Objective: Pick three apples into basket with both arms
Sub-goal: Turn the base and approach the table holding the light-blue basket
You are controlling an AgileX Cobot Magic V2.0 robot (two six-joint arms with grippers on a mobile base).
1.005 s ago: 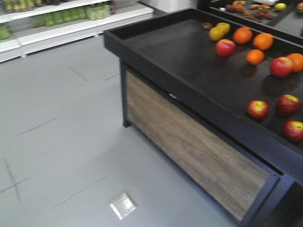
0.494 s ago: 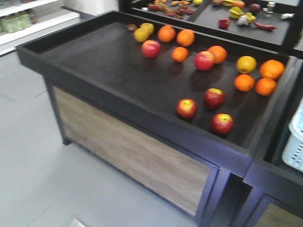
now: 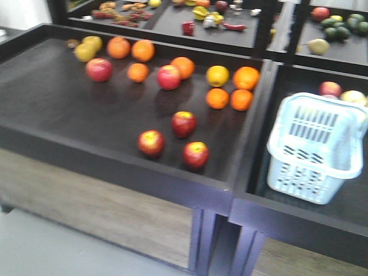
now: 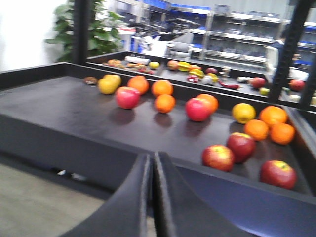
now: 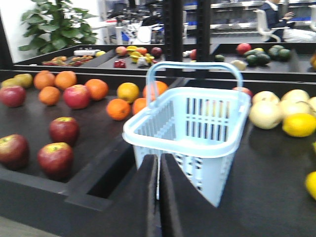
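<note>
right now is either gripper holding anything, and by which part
Nothing is held. The left gripper and right gripper are both shut on nothing; the three apples lie on the counter, and the basket stands apart.

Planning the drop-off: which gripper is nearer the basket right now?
Right. The right gripper sits just before the basket; the left gripper faces the dark red apples, with no basket in its view.

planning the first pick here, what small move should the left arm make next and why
Probably open the left claw and ease it toward the nearest dark red round apple: it is shut, short of the fruit, and no apple shows in the pale blue slotted plastic basket.
</note>
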